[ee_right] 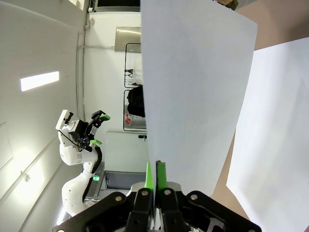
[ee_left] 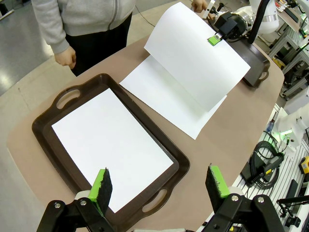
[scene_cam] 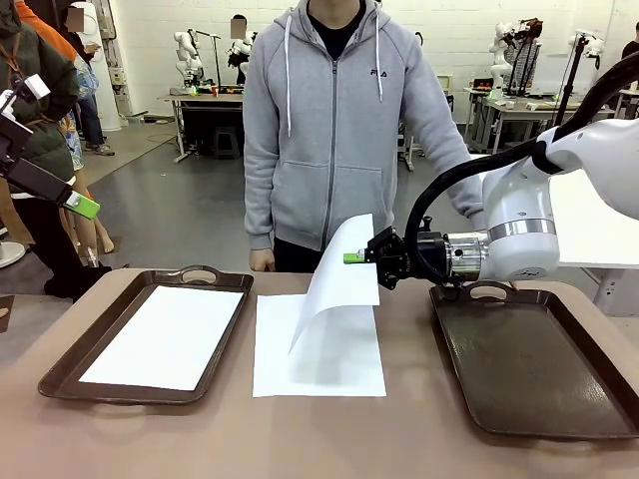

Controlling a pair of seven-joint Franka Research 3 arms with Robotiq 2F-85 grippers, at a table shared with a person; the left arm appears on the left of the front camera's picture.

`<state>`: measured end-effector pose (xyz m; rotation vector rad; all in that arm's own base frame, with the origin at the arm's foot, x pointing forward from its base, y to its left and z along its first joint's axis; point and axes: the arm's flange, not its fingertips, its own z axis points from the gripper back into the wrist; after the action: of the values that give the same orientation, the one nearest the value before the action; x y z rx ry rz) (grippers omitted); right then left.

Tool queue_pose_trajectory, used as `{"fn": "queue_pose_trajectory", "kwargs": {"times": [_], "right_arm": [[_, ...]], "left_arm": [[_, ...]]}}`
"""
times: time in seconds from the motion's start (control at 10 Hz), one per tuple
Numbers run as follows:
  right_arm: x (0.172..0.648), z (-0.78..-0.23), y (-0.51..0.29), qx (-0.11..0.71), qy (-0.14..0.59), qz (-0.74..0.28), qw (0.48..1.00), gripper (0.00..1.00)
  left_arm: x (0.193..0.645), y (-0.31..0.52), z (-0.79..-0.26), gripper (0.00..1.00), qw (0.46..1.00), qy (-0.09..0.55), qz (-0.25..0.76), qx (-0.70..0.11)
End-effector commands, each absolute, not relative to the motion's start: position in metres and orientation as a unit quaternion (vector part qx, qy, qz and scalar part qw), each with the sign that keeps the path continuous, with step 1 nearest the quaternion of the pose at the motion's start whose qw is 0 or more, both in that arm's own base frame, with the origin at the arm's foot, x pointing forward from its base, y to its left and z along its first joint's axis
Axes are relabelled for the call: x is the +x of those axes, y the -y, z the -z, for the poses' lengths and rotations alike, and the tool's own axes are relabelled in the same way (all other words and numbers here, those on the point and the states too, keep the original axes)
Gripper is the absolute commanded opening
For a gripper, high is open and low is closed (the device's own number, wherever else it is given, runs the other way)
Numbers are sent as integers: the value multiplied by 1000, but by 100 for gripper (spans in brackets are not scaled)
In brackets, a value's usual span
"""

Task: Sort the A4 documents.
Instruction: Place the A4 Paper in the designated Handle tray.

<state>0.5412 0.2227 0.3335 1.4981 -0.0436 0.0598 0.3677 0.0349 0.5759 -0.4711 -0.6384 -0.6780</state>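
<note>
Front: right gripper [scene_cam: 351,258] is pinching the lifted sheet [scene_cam: 344,279] over the table sheet [scene_cam: 319,364]. A tray sheet [scene_cam: 165,334] is lying in the left tray [scene_cam: 60,377], and the right tray [scene_cam: 529,369] is holding none.
Left wrist: left gripper [ee_left: 159,179] is hovering, jaws spread.
Right wrist: pads [ee_right: 148,176] are clamping the lifted sheet's edge.
Sorting is appearing partway done.

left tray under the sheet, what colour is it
Dark brown; the left tray shows best in the left wrist view.

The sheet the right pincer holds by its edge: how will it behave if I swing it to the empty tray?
Likely floppy: the lifted sheet bows and droops from the right pincer toward the sheet on the table. Probably very light, so a quick swing may make it flap. The narrow edge grip might slip.
</note>
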Motion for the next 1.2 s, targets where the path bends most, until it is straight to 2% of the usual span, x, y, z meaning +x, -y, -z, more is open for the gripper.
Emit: {"fn": "queue_pose_trajectory", "kwargs": {"times": [0.0, 0.7, 1.0, 1.1], "right_arm": [[541, -334, -223, 681, 20, -27, 732, 0], [538, -348, -172, 660, 59, 1, 749, 1], [523, -354, -133, 651, -8, 34, 758, 1], [509, -359, -97, 663, -39, 35, 747, 1]], "left_arm": [[367, -34, -576, 100, 868, 305, 323, -223], [367, -34, -576, 100, 868, 305, 323, -223], [367, -34, -576, 100, 868, 305, 323, -223], [367, -34, -576, 100, 868, 305, 323, -223]]}}
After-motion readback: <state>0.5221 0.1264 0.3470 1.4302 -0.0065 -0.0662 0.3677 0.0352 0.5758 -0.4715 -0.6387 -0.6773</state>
